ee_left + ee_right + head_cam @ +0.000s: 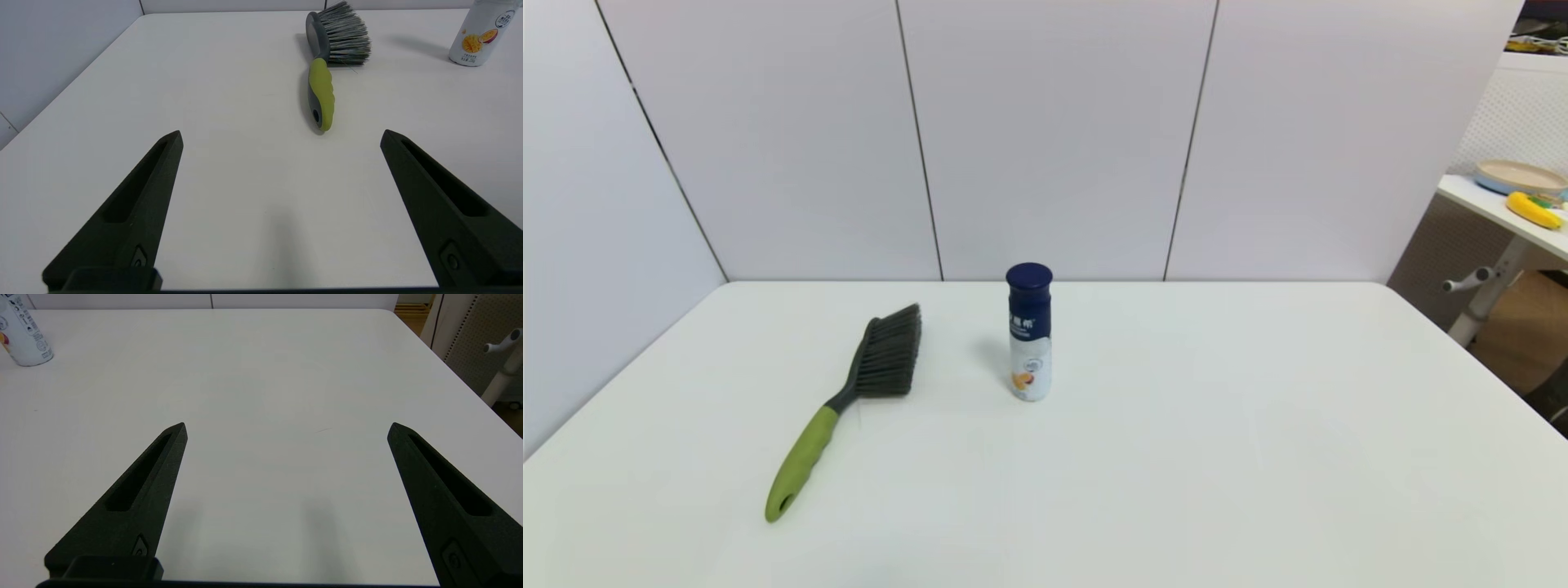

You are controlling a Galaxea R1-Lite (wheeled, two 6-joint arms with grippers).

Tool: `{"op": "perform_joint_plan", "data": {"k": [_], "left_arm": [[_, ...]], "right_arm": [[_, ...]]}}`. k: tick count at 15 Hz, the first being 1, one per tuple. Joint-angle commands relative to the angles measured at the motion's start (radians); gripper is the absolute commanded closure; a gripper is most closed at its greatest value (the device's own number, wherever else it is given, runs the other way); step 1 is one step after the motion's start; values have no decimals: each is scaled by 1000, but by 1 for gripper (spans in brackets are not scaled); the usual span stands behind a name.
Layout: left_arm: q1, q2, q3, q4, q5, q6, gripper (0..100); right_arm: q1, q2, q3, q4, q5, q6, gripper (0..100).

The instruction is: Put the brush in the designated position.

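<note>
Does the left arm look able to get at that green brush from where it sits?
Probably yes: the left gripper is open, and only bare table lies before the brush.

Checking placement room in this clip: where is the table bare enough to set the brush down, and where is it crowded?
Widest bare patch: the table to the right of the bottle, out to the right edge. The near strip in front of brush and bottle is also bare. Tightest: the gap between bristles and bottle. Left gripper and right gripper hang open over bare tabletop.

Both arms parked — left gripper [281,136] and right gripper [287,428] fingers spread.
</note>
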Motion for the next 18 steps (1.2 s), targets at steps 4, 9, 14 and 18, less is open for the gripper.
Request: {"op": "perform_joint_plan", "data": {"k": [4,9,14,18], "left_arm": [[0,1,0,0,0,-1,0],[0,1,0,0,6,-8,0],[0,87,0,0,24,-16,0],[-49,432,-298,75,11,52,0]], "right_arm": [[0,1,2,0,0,0,0],[0,1,2,0,0,0,0],[0,1,2,0,0,0,0],[0,1,2,0,0,0,0]]}}
